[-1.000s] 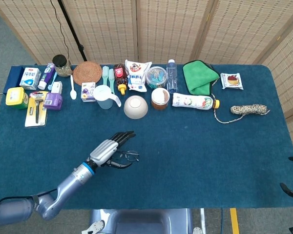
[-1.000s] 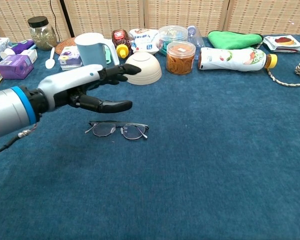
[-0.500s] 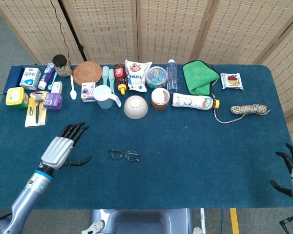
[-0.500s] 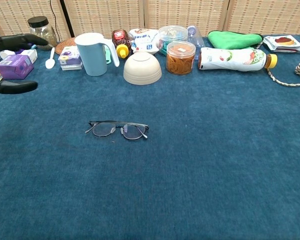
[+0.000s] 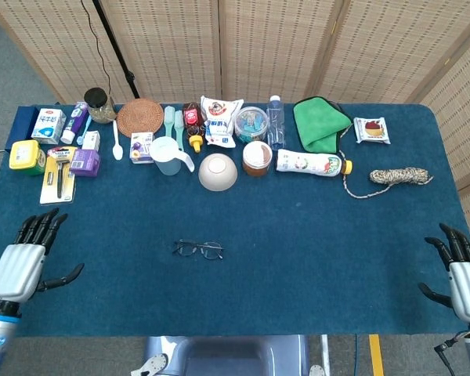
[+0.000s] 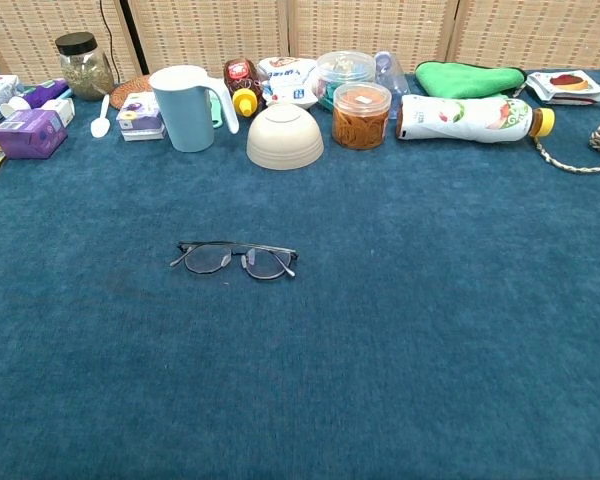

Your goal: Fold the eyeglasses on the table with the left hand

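Head view shows a long desk (image 5: 313, 258) covered in dark blue cloth, with the eyeglasses (image 5: 198, 250) lying alone near the middle front, well apart from everything else. They appear folded flat, temples tucked behind the lenses, and the chest view confirms this: the eyeglasses (image 6: 236, 259) rest lens-side toward the camera with the arms lying across the back. A second ago the left robot hand hovered directly over them with fingers extended; half a second ago it had already swung off to the left, and now the left robot hand (image 5: 22, 265) sits at the far left front corner of the desk, fingers spread wide and holding nothing. The right robot hand (image 5: 464, 276) is at the far right front edge, also spread wide and empty. Neither hand appears in the chest view. The eyeglasses have not shifted across these moments. Along the back of the desk runs a row of unrelated items, including a pale blue pitcher (image 6: 187, 106), an upturned cream bowl (image 6: 284, 136), a lying bottle (image 6: 467, 117) with a yellow cap, and a green cloth (image 6: 468, 79). Judging by the folded frames and the left hand's retreat, the fold looks finished and the arms seem to be returning to rest.
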Motion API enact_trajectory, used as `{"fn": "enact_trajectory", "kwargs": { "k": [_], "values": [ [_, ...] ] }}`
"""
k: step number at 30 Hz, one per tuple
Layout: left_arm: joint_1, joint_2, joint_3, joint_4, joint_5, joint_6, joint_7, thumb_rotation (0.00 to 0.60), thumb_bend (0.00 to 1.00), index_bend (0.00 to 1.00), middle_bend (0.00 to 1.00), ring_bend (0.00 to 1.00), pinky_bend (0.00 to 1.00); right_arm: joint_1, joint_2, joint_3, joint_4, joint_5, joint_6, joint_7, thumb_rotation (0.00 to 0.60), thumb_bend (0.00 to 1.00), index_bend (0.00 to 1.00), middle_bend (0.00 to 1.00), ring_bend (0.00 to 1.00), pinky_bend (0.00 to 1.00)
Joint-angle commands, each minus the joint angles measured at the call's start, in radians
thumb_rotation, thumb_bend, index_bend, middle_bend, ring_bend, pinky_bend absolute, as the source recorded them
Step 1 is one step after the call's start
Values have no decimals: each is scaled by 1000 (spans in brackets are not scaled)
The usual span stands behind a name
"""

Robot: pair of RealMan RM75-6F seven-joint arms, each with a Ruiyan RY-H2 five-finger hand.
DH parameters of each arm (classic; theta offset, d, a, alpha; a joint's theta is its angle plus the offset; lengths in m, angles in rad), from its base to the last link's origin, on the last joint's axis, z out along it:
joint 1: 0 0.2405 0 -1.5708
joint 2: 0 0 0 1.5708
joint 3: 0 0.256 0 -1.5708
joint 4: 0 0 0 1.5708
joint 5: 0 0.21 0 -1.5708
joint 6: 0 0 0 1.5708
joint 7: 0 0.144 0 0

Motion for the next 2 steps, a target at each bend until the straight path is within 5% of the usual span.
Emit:
{"fn": "enact_trajectory", "kwargs": {
  "k": [1, 2],
  "values": [
    [59, 2, 16, 6, 40, 70, 24, 266, 228, 0, 0, 0, 0, 3, -6, -2, 5, -2, -1, 2, 600, 0, 223, 70, 101, 223],
    [70, 0, 17, 6, 45, 80, 24, 266, 228, 0, 0, 0, 0, 4, -8, -2, 6, -3, -2, 3, 600, 0, 223, 70, 101, 223]
  ]
}}
